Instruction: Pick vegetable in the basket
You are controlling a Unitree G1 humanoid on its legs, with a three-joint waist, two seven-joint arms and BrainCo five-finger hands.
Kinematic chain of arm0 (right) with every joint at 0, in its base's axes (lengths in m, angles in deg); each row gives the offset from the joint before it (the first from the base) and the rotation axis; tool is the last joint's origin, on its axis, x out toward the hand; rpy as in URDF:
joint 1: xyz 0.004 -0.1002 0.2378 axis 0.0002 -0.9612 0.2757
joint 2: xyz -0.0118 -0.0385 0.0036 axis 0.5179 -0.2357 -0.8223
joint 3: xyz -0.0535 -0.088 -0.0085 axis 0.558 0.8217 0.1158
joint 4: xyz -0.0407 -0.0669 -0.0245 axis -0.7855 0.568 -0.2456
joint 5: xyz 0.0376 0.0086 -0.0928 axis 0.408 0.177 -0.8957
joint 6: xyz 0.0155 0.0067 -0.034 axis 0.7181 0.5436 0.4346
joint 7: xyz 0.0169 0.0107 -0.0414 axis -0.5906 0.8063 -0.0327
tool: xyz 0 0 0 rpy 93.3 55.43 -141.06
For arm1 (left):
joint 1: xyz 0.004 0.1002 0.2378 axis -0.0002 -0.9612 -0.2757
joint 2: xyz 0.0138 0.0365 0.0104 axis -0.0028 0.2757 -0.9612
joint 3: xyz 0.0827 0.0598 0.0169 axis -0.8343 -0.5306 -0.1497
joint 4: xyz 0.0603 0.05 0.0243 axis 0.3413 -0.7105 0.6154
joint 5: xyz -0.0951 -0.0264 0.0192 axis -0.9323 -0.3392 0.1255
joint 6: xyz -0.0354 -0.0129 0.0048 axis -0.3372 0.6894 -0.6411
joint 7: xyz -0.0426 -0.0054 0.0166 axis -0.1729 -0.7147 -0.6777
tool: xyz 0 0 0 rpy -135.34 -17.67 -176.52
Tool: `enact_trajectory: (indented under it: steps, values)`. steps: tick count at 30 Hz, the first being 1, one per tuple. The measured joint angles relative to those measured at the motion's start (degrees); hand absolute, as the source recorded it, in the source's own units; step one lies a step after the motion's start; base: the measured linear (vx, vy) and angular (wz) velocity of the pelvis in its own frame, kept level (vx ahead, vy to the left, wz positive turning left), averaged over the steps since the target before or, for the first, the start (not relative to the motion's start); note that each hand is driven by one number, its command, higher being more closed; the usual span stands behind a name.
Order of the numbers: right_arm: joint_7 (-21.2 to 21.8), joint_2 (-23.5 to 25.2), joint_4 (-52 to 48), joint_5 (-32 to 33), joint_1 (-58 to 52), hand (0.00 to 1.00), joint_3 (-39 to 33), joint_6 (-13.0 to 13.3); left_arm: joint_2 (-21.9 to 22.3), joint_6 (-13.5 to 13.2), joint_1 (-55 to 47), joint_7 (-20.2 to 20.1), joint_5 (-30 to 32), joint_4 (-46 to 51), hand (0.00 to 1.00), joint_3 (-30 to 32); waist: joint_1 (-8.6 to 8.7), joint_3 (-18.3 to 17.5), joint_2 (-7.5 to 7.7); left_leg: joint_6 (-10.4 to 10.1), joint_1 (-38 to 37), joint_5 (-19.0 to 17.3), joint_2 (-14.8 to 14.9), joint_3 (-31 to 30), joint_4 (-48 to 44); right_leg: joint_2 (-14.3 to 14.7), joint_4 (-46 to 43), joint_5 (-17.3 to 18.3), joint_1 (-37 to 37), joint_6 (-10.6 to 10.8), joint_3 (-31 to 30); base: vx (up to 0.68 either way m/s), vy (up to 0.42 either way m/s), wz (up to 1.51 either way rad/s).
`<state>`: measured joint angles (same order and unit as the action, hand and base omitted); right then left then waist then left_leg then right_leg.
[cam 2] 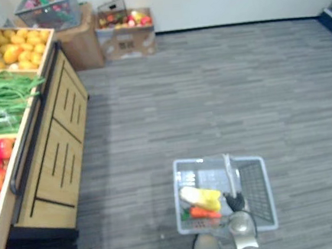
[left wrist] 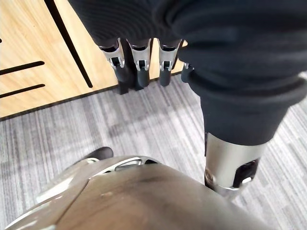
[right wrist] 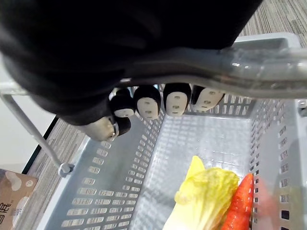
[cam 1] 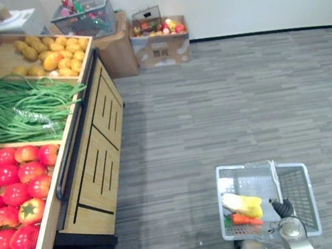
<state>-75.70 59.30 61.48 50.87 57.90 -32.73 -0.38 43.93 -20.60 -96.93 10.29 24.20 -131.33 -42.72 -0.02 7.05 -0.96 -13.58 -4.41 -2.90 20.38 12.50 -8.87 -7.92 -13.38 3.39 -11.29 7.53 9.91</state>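
Left eye view: a grey basket (cam 1: 221,205) holds a pale cabbage (cam 1: 242,204) and a carrot (cam 1: 246,219), well apart from the tomatoes (cam 1: 13,194) on the surface.

Left wrist view: the left robot hand (left wrist: 139,64) hangs released, fingers straight, near a wooden panel (left wrist: 38,57).

Right wrist view: the right robot hand (right wrist: 146,100) is clenched round the basket handle (right wrist: 259,62).

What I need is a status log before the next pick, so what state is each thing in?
Basket, handle raised, carrying two vegetables.
Right hand, fingers curled round the basket handle.
Left hand, fingers straight, empty, near the wooden stand.
Cabbage, lying in basket.
Carrot, lying in basket beside cabbage.
Tomatoes, piled in stand bin.
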Motion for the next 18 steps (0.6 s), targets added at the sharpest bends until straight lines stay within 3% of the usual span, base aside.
enact_trajectory:
  steps: [8, 9, 10, 11, 12, 13, 18]
  values:
    - [-0.4, -1.5, 0.1, 0.4, -2.9, 1.00, -0.3, 0.1, 0.2, 0.0, 0.1, 0.2, 0.0, 0.4, 0.00, -0.6, 0.06, -0.5, -0.36, 2.1, 4.1, 9.0, 0.1, 1.2, -4.6, 0.0, 8.0, -2.3, 5.8, -1.9, 2.9, 0.04, -0.127, 0.23]
    - [-0.5, -1.8, 0.1, 0.4, -3.1, 1.00, -0.3, 0.1, 0.2, 0.0, 0.1, 0.2, 0.0, 0.4, 0.00, -0.6, -0.07, -0.3, 0.32, 1.7, 4.4, 8.6, -0.6, 0.8, -4.4, -0.4, 8.7, -2.7, 5.9, -1.9, 2.8, 0.01, 0.038, -0.04]
    - [-0.5, -2.0, 0.2, 0.4, -3.0, 1.00, -0.3, 0.1, 0.4, 0.1, 0.1, 0.3, 0.0, 0.4, 0.00, -0.6, -0.13, -0.4, 0.14, 1.3, 4.2, 5.2, -3.0, -0.4, -2.9, -1.5, 9.9, -3.7, 6.1, -1.8, 2.3, -0.01, 0.124, -0.09]
    - [-0.5, -2.5, 0.3, 0.4, -3.0, 1.00, -0.5, 0.1, 0.8, 0.1, 0.0, 0.3, 0.0, 0.3, 0.00, -0.6, 0.02, -0.5, -0.43, 2.1, 4.0, 2.8, -6.0, -1.3, 0.4, -1.9, 10.7, -4.4, 6.1, -1.2, 2.1, -0.02, 0.163, -0.08]
    - [-0.5, -2.6, 0.5, 0.4, -3.2, 1.00, -0.9, 0.1, 0.9, 0.1, 0.1, 0.3, 0.0, 0.1, 0.00, -0.6, 0.10, -0.5, -0.69, 3.0, 3.6, 1.9, -6.9, -0.5, 1.9, -1.9, 11.0, -4.6, 6.3, -0.9, 2.2, -0.02, 0.189, 0.01]
    - [-0.6, -2.3, 1.1, 0.5, -3.7, 1.00, -2.1, 0.1, 1.0, 0.2, 0.1, 0.3, 0.0, -0.1, 0.00, -0.6, 0.03, -1.0, -1.10, 3.7, 1.7, 1.0, -7.4, 0.2, 4.0, -1.5, 11.8, -5.3, 6.7, -0.1, 2.0, -0.01, 0.149, 0.00]
    - [-0.6, 0.1, 1.2, 0.5, -3.8, 1.00, -2.3, 0.4, 0.9, 1.0, -0.2, 0.3, 0.1, -0.2, 0.00, 0.2, -0.15, -1.1, 0.02, 3.6, 0.5, -4.1, -8.2, 3.2, 4.2, -1.8, 15.9, -8.9, 7.5, 1.0, -0.2, -0.06, 0.143, -0.22]
